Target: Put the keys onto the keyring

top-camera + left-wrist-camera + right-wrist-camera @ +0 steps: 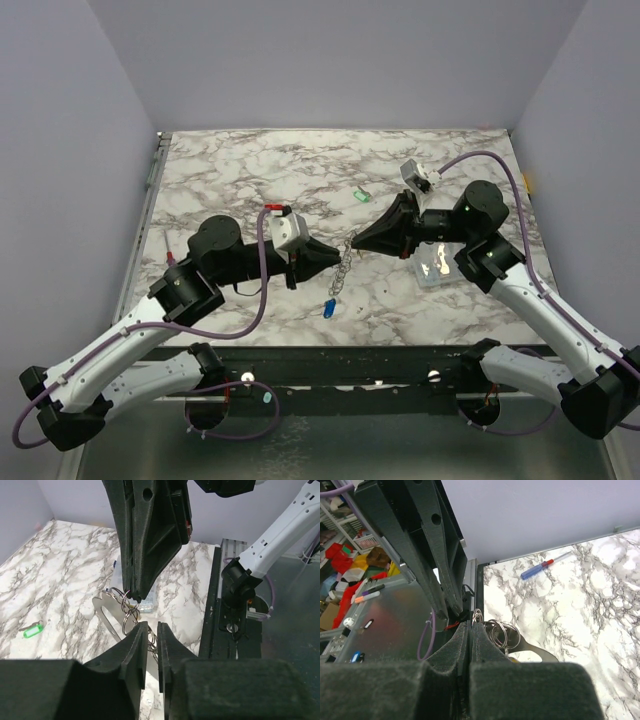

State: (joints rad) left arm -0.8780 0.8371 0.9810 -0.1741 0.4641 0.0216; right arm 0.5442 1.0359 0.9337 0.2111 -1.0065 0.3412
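The keyring (pixel 341 268) hangs as a chain of small rings between the two gripper tips at mid-table. A blue key (pixel 328 309) lies at its lower end. My right gripper (pixel 357 240) is shut, pinching one small ring (pixel 477 615) of the keyring; more rings and the flat metal loop (pixel 540 652) sit just beyond the right gripper (pixel 470 626). My left gripper (pixel 338 256) faces it. In the left wrist view, the left gripper (pixel 153 627) has its jaws parted by a narrow gap, with ring wires just behind it. A green key (pixel 362 196) lies apart on the marble, seen also as the green key (pixel 33 630).
A small clear plastic box (pixel 437 262) sits under the right arm's wrist. A red-and-blue screwdriver (pixel 542 566) lies on the marble near the table's left edge. A metal rail (pixel 220 595) borders the near edge.
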